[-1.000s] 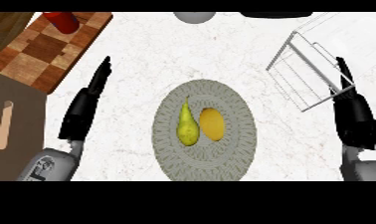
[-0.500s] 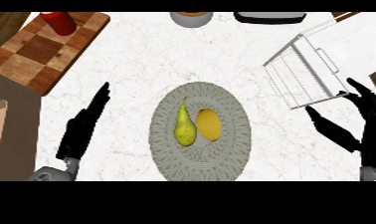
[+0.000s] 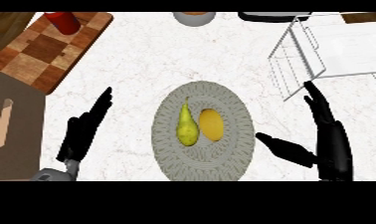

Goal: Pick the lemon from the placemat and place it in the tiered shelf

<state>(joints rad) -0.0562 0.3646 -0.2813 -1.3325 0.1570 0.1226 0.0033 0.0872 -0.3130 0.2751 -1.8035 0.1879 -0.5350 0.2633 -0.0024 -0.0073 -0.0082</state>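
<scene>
A yellow lemon (image 3: 211, 124) lies on the round grey placemat (image 3: 228, 158) at the middle of the counter, with a green pear (image 3: 186, 127) touching its left side. The white wire tiered shelf (image 3: 317, 53) stands at the upper right. My right hand (image 3: 329, 141) is open at the placemat's right, fingers straight and pointing toward the shelf, thumb stretched toward the mat's rim; it is apart from the lemon. My left hand (image 3: 82, 131) rests open at the lower left, clear of the mat.
A checkered wooden cutting board (image 3: 44, 54) with a red cup (image 3: 61, 21) lies at the upper left. A grey bowl (image 3: 194, 18) and a dark object (image 3: 273, 16) sit at the far edge. White marble counter shows between the mat and the board.
The view has hardly shifted. My right hand has moved left and opened wider, its thumb now near the placemat's rim. The left hand stays resting.
</scene>
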